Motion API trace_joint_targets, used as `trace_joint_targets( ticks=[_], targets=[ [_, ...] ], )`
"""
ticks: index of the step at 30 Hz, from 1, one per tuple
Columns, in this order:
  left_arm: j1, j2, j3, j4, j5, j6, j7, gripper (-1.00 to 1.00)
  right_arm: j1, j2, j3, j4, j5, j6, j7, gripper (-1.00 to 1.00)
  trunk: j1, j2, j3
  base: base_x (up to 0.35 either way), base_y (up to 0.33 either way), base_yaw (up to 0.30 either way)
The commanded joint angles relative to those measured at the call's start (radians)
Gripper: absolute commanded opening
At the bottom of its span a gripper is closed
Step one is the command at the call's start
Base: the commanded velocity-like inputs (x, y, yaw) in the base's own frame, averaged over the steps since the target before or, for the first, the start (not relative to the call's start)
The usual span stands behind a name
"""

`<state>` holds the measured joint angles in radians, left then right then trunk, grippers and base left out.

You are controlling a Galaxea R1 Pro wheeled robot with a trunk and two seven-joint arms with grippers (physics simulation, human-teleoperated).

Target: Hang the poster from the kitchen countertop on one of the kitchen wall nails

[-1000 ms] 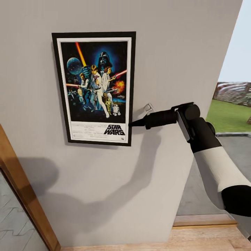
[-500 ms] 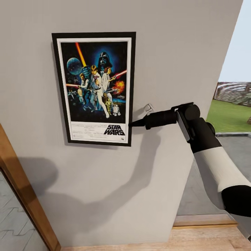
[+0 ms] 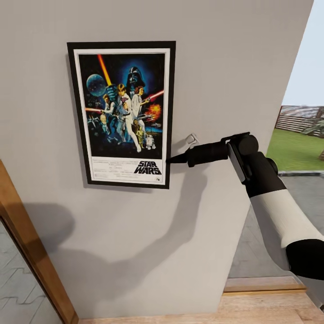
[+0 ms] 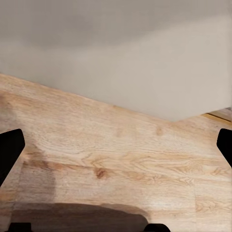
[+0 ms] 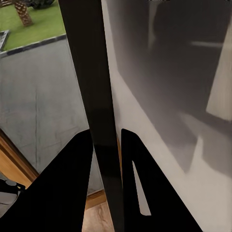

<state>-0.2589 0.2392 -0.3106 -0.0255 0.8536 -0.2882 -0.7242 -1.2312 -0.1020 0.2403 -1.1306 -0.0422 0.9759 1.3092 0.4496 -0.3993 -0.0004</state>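
Two dark fingers of the right gripper (image 3: 172,159) were closed on the poster (image 3: 122,112), pinching the right-hand edge of its thin black frame low down, level with the "STAR WARS" lettering. From the head camera, the poster stood upright and a little in front of the pale grey wall (image 3: 216,67), its white border and colourful figures on a dark space background facing out. The right arm (image 3: 270,198), black at the wrist and white along the forearm, reached in from the lower right, and its shadow lay across the wall beneath the poster. A small pale bracket-like piece (image 3: 192,140) sat on the wall just above the gripper; what it was could not be told.

In the right wrist view, the frame's black edge (image 5: 94,96) ran between the two fingers (image 5: 67,188), which pressed it from either side, with the grey wall beside it and a paved yard (image 5: 38,92) and grass beyond.

A wooden door frame (image 3: 31,252) slanted along the lower left of the head view, and a wood floor (image 3: 252,310) showed at the bottom right. Outside the wall's right edge lay a lawn (image 3: 292,150) and fence.

The left gripper (image 4: 116,145) hung with its fingers spread wide apart, holding nothing, over the wood floor (image 4: 116,164) near the foot of the grey wall (image 4: 116,53).
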Motion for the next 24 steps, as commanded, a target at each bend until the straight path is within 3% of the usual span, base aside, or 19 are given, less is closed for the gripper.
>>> trace_joint_targets(
  ticks=[1, 24],
  targets=[
    [-0.001, 0.0, -0.008, 0.001, 0.005, -0.006, -0.001, 1.0, -0.001, -0.001, 0.001, 0.0, -0.006, 0.01, 0.001, -1.0, 0.0, -0.001, 0.0, 0.0, 0.0, 0.0],
    [0.0, 0.0, -0.008, 0.001, 0.005, -0.006, -0.001, 1.0, -0.001, -0.001, 0.001, 0.001, -0.006, 0.01, 0.001, -1.0, 0.0, -0.001, 0.0, 0.026, 0.0, 0.0]
  ],
)
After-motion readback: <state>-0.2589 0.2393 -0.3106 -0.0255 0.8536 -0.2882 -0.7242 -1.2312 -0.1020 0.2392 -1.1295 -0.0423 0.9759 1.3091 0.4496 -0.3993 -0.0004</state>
